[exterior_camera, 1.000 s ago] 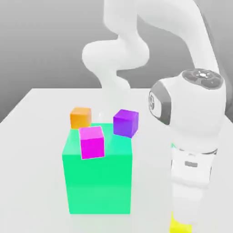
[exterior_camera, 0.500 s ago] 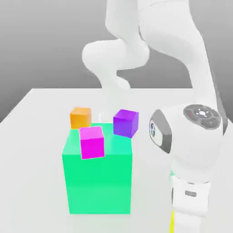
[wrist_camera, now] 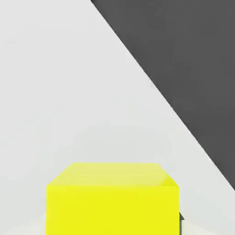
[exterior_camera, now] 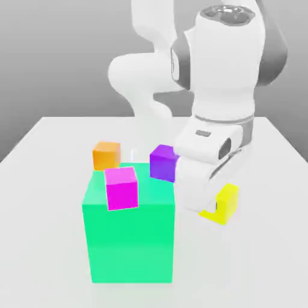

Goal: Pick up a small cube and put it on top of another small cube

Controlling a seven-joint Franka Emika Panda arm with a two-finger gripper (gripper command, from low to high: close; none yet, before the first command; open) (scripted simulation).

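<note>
The small cube (exterior_camera: pixel 224 203), plain bright yellow, hangs tilted above the white table (exterior_camera: pixel 54 144), to the exterior view's right of the big green block (exterior_camera: pixel 129 237). My gripper (exterior_camera: pixel 215 203) is shut on it, and the white hand reaches down to it from above. In the hand view the yellow cube (wrist_camera: pixel 112 199) sits close up with the table far below. An orange cube (exterior_camera: pixel 106 154) rests on the back left corner of the green block.
A magenta cube (exterior_camera: pixel 122 187) sits on top of the green block. A purple cube (exterior_camera: pixel 163 162) stands on the block's far right corner, close to my hand. The table's edge (wrist_camera: pixel 160 98) meets dark floor in the hand view.
The gripper closed on the yellow cube low at the front right. The arm then rose and swung back toward the middle, carrying the cube up off the table.
</note>
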